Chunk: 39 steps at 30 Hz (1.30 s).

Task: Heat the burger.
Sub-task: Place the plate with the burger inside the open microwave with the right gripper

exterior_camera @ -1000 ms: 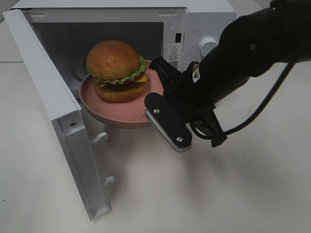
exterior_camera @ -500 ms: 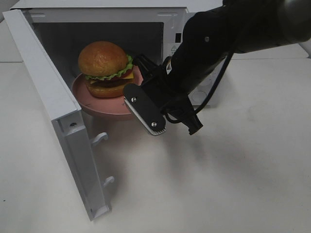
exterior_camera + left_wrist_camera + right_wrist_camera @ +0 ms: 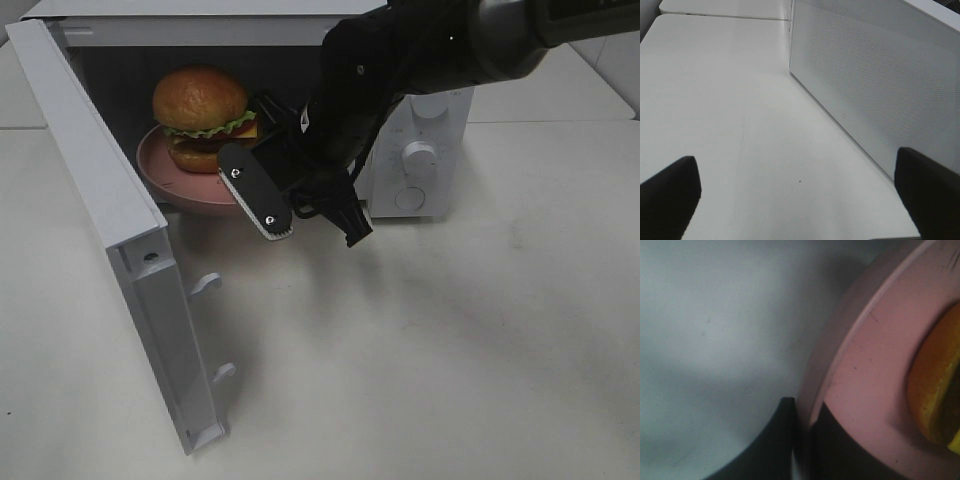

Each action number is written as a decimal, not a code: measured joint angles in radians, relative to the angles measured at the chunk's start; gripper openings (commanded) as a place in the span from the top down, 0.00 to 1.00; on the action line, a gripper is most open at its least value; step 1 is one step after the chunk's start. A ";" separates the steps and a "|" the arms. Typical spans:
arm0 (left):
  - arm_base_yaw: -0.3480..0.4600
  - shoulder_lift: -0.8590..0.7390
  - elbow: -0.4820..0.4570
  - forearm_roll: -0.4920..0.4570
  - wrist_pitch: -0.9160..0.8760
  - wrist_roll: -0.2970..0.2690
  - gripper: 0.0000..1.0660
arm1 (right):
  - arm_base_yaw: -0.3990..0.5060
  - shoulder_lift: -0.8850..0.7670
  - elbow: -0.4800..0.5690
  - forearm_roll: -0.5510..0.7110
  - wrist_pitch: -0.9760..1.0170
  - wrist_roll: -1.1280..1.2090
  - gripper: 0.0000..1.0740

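Note:
The burger (image 3: 200,112), with a glossy brown bun and green lettuce, sits on a pink plate (image 3: 160,170) in the mouth of the open microwave (image 3: 425,115). My right gripper (image 3: 242,172) is shut on the plate's right rim. In the right wrist view the plate (image 3: 875,375) rim passes between the dark fingers (image 3: 782,440), with the bun (image 3: 935,390) at the edge. I cannot tell whether the plate rests on the oven floor. The left gripper (image 3: 797,170) stands wide open over bare table, nothing between its fingers; the high view does not show it.
The microwave door (image 3: 110,220) swings out to the left, toward the table's front. In the left wrist view the door's white dotted panel (image 3: 875,85) stands close by. Two dials (image 3: 418,155) show on the control panel behind my right arm.
The right arm has carried the plate and burger left and back, from in front of the opening into the microwave's mouth. The left gripper has stayed open.

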 measured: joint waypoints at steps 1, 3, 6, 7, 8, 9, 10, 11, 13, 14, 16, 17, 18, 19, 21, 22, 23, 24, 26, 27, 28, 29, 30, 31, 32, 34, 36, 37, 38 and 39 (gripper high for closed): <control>0.000 0.000 0.000 0.000 0.000 0.000 0.08 | 0.000 0.018 -0.031 -0.008 0.009 0.008 1.00; 0.000 0.000 0.000 0.000 0.000 0.000 0.08 | 0.000 0.031 -0.047 -0.009 0.013 0.012 1.00; 0.000 0.000 0.000 0.000 0.000 0.000 0.08 | 0.000 0.058 -0.090 -0.014 0.025 0.019 1.00; 0.000 0.000 0.000 0.000 0.000 0.000 0.08 | 0.000 0.058 -0.090 -0.014 0.025 0.019 1.00; 0.000 0.000 0.000 0.000 0.000 0.000 0.08 | 0.000 0.073 -0.117 -0.016 0.027 0.022 1.00; 0.000 0.000 0.000 0.000 0.000 0.000 0.08 | 0.000 0.081 -0.128 -0.016 0.028 0.023 1.00; 0.000 0.000 0.000 0.000 0.000 0.000 0.08 | -0.001 0.099 -0.154 -0.018 0.033 0.024 1.00; 0.000 0.000 0.000 0.000 0.000 0.000 0.08 | -0.001 0.099 -0.154 -0.018 0.033 0.024 1.00; 0.000 0.000 0.000 0.000 0.000 0.000 0.08 | -0.007 0.127 -0.192 -0.018 0.043 0.038 0.99; 0.000 0.000 0.000 0.000 0.000 0.000 0.08 | -0.007 0.127 -0.192 -0.018 0.043 0.038 0.99; 0.000 0.000 0.000 0.000 0.000 0.000 0.08 | -0.013 0.142 -0.211 -0.018 0.049 0.051 0.99; 0.000 0.000 0.000 0.000 0.000 0.000 0.08 | -0.015 0.147 -0.217 -0.018 0.053 0.053 0.99; 0.000 0.000 0.000 0.000 0.000 0.000 0.08 | -0.025 0.159 -0.230 -0.019 0.055 0.060 0.98; 0.000 0.000 0.000 0.000 0.000 0.000 0.08 | -0.025 0.159 -0.230 -0.019 0.055 0.060 0.98; 0.000 0.000 0.000 0.000 0.000 0.000 0.08 | -0.038 0.179 -0.256 -0.019 0.056 0.067 0.97; 0.000 0.000 0.000 0.000 0.000 0.000 0.08 | -0.038 0.179 -0.256 -0.019 0.056 0.067 0.97; 0.000 0.000 0.000 0.000 0.000 0.000 0.08 | -0.042 0.188 -0.267 -0.019 0.057 0.068 0.96; 0.000 0.000 0.000 0.000 0.000 0.000 0.08 | -0.048 0.203 -0.286 -0.024 0.056 0.068 0.95; 0.000 0.000 0.000 0.000 0.000 0.000 0.08 | -0.054 0.218 -0.299 -0.024 0.056 0.068 0.92; 0.000 0.000 0.000 0.000 0.000 0.000 0.08 | -0.054 0.218 -0.299 -0.024 0.056 0.068 0.92; 0.000 0.000 0.000 0.000 0.000 0.000 0.08 | -0.055 0.223 -0.305 -0.025 0.056 0.068 0.90; 0.000 0.000 0.000 0.000 0.000 0.000 0.08 | -0.056 0.232 -0.311 -0.026 0.050 0.068 0.84; 0.000 0.000 0.000 0.000 0.000 0.000 0.08 | -0.056 0.232 -0.311 -0.026 0.050 0.068 0.84; 0.000 0.000 0.000 0.000 0.000 0.000 0.08 | -0.056 0.235 -0.314 -0.032 0.037 0.068 0.80; 0.000 0.000 0.000 0.000 0.000 0.000 0.08 | -0.056 0.239 -0.318 -0.045 0.016 0.071 0.71; 0.000 0.000 0.000 0.000 0.000 0.000 0.08 | -0.056 0.240 -0.320 -0.050 0.007 0.073 0.65; 0.000 0.000 0.000 0.000 0.000 0.000 0.08 | -0.058 0.244 -0.325 -0.051 -0.004 0.092 0.52; 0.000 0.000 0.000 0.000 0.000 0.000 0.08 | -0.060 0.245 -0.325 -0.048 -0.007 0.101 0.47; 0.000 0.000 0.000 0.000 0.000 0.000 0.08 | -0.061 0.246 -0.325 -0.041 -0.007 0.113 0.37; 0.000 0.000 0.000 0.000 0.000 0.000 0.08 | -0.061 0.246 -0.325 -0.041 -0.007 0.113 0.37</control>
